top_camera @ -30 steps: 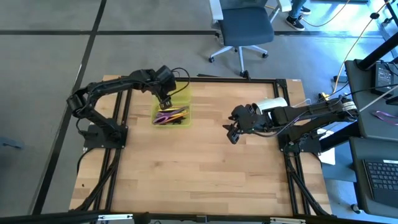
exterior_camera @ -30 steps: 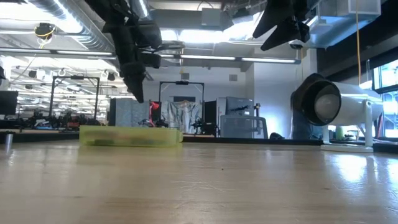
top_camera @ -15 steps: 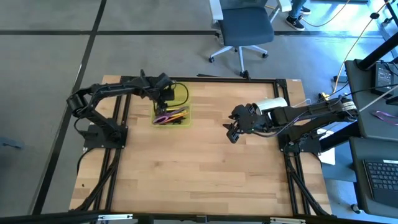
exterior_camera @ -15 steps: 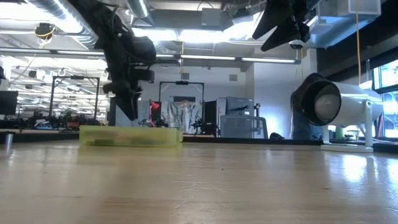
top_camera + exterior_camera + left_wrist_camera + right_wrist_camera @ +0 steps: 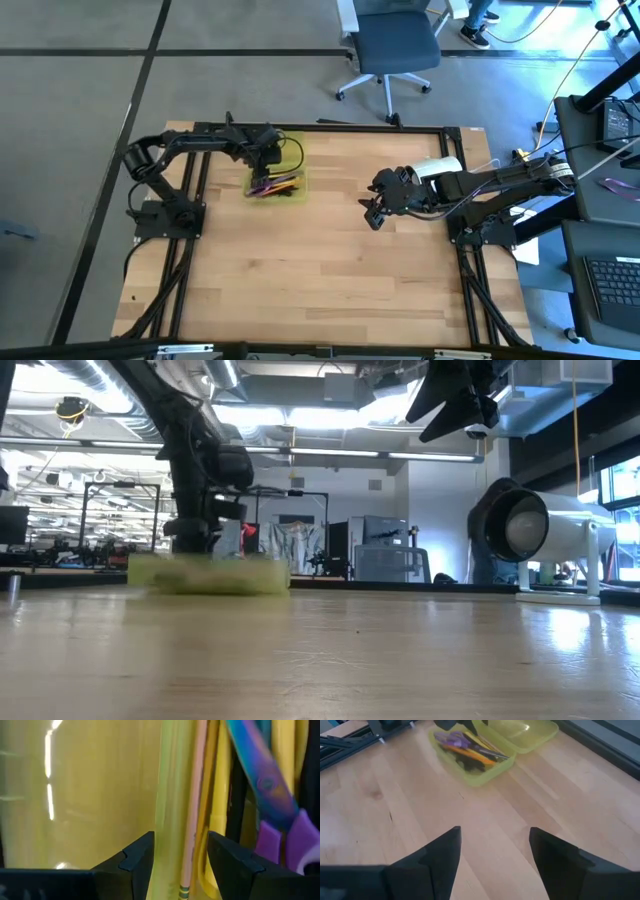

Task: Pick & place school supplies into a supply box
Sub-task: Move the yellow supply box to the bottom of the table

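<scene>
The yellow-green supply box lies open at the table's far left, its lid flat beside the tray. In the tray lie pens, a tan pencil and purple-handled scissors. My left gripper is open and points down into the box. In the left wrist view its fingers stand on either side of the ridge between lid and tray. My right gripper hangs open above the table's middle right, with nothing between its fingers. My left gripper comes at the supply box from above, one finger on the lid's side of the ridge and one over the tray. I cannot tell whether the fingers touch the box. The box rests on the table.
A white cylinder on a stand sits at the table's far right, behind my right arm. Bare wood fills the middle and the near half. A black frame runs along the table's edges.
My left gripper has come down from above the box to the ridge between tray and lid, rolling a little about its own line. The box, sharp before in the low view, now shows smeared there.
</scene>
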You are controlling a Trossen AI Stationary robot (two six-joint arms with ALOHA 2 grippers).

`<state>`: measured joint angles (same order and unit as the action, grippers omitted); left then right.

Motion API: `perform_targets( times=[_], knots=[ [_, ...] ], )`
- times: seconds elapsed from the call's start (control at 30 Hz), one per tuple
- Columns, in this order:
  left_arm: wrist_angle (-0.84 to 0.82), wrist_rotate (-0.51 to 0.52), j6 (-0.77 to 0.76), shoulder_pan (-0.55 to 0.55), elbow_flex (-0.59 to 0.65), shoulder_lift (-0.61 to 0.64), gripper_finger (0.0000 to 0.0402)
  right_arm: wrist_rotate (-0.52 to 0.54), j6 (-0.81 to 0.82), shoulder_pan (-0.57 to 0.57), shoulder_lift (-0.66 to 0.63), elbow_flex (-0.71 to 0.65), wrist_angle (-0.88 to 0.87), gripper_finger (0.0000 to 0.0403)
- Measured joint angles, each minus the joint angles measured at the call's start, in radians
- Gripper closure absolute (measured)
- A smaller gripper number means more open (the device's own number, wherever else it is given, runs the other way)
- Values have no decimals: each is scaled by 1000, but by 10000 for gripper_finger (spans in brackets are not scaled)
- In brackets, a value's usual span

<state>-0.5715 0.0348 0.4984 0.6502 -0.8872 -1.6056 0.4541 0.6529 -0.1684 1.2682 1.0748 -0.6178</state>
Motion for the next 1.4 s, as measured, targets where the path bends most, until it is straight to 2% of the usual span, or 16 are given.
perform_targets(
  times=[0.27,0.63,1.03,1.4],
  knots=[
    [-13,-2,-54,-47,2,-14,267,0,0,0,0,0,0,164],
    [-17,1,-200,-217,-1,-13,376,-1,-2,0,0,0,0,164],
    [9,4,-526,-553,0,-13,376,-62,28,0,0,0,-3,164],
    [179,39,-792,-887,-1,-15,376,-90,55,-42,59,0,9,164]
  ],
)
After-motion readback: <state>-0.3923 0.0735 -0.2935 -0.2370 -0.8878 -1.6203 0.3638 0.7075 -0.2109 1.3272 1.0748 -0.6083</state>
